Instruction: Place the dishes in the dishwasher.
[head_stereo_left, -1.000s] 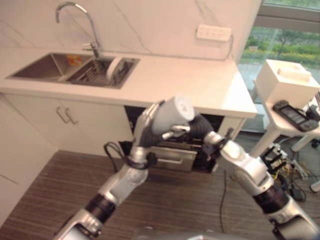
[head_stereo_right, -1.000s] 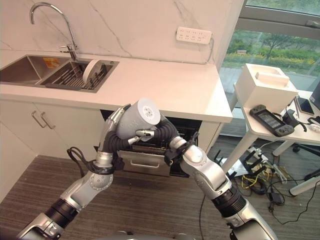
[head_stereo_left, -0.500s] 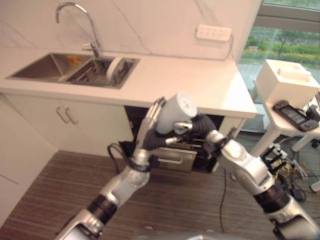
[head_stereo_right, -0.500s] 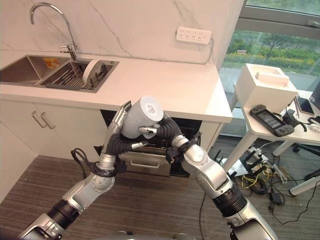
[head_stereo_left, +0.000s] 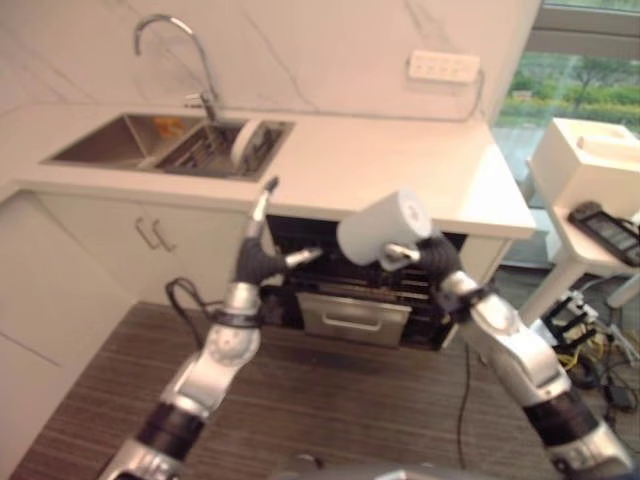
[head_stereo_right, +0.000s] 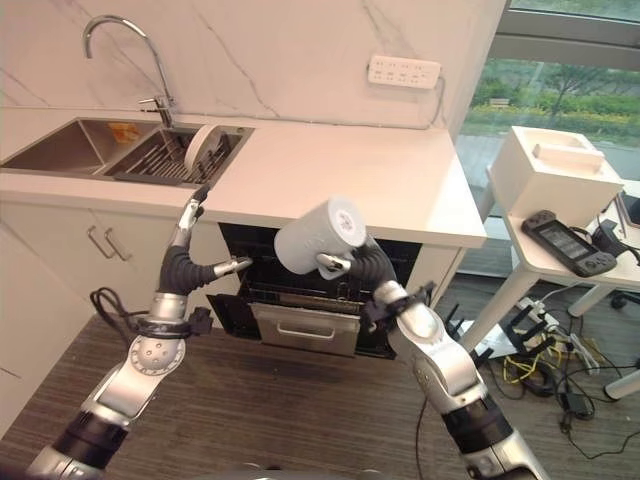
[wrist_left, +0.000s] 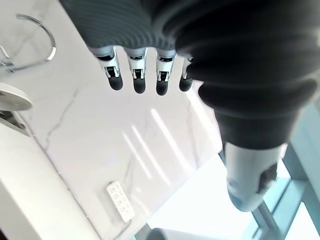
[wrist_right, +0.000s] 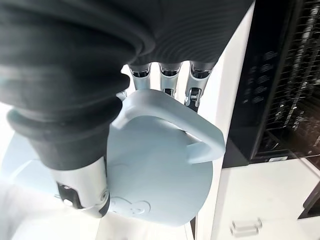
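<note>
Right robot hand (head_stereo_right: 362, 268) clamped around pale mug (head_stereo_right: 320, 236), left robot hand (head_stereo_right: 187, 262) spread, before open dishwasher (head_stereo_right: 305, 300).

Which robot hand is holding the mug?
The right hand holds the pale blue mug, fingers curled round it in front of the open dishwasher. The left hand is open and holds nothing.

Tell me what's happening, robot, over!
Right hand shut on pale blue mug, held in front of the open dishwasher. Left hand open, empty, off to the side. Nothing blocking the rack. Over.
</note>
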